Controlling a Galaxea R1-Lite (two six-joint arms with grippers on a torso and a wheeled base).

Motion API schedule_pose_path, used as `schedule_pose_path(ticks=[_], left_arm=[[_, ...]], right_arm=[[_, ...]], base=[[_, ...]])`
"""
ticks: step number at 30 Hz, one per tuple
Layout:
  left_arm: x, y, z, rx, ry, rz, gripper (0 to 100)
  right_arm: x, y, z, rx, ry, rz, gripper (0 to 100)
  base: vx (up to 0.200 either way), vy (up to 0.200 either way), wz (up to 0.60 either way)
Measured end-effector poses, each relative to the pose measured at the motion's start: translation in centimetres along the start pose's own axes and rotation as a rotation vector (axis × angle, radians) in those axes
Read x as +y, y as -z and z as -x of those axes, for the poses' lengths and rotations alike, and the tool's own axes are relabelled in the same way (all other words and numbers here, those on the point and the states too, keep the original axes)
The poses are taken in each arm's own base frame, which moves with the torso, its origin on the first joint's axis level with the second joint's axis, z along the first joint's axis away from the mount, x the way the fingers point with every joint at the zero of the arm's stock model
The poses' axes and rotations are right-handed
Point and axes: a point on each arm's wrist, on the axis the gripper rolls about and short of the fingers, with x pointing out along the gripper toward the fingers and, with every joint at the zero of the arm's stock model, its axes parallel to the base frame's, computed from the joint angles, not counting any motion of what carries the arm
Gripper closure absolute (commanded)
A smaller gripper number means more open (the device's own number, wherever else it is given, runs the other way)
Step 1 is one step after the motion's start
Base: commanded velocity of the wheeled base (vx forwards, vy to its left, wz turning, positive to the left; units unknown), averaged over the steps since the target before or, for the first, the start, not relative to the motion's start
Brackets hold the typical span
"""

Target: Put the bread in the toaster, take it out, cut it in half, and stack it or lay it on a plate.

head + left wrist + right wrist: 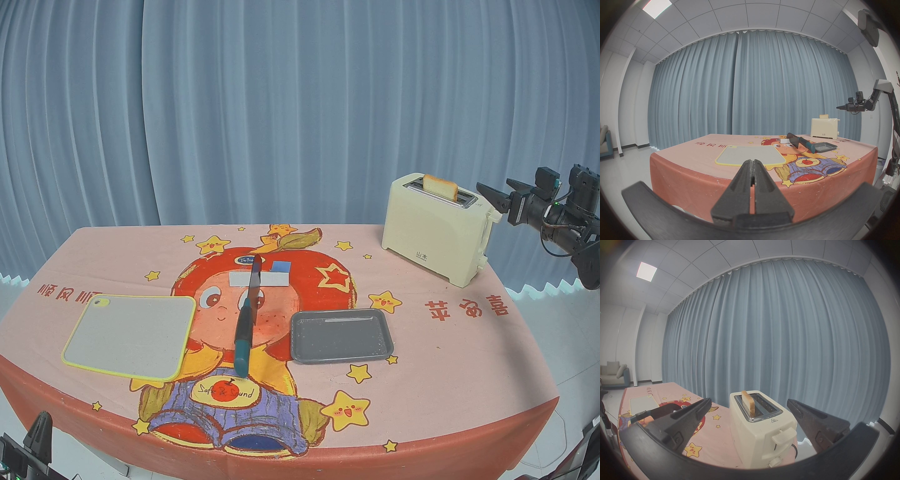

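A slice of bread [440, 186] [748, 402] stands upright in the near slot of the cream toaster [434, 229] [762, 430] [824, 128] at the table's far right. My right gripper [499, 199] [749, 407] hovers open, level with the toaster's top and off its right side, nothing between its fingers. A knife [247, 315] [801, 142] with a teal handle lies mid-table. The yellow-rimmed cutting board [131, 336] [751, 155] lies to the left, the grey plate [341, 335] [825, 146] to the right of the knife. My left gripper [753, 175] is shut, in front of the table's front left edge.
The table carries a pink cartoon cloth [437, 369]. A small white and blue card [262, 275] lies under the knife blade. Blue curtains [281, 106] hang behind the table. Open floor surrounds the table.
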Motion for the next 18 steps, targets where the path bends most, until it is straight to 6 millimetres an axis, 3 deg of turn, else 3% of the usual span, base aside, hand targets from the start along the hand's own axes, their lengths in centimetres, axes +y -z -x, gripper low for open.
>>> schedule_pose_path(ticks=[18], left_arm=[[0.0, 0.0, 0.0, 0.0, 0.0, 0.0, 100]], right_arm=[[-0.5, -1.0, -3.9, 0.037, -0.015, 0.02, 0]], base=[[0.0, 0.0, 0.0]])
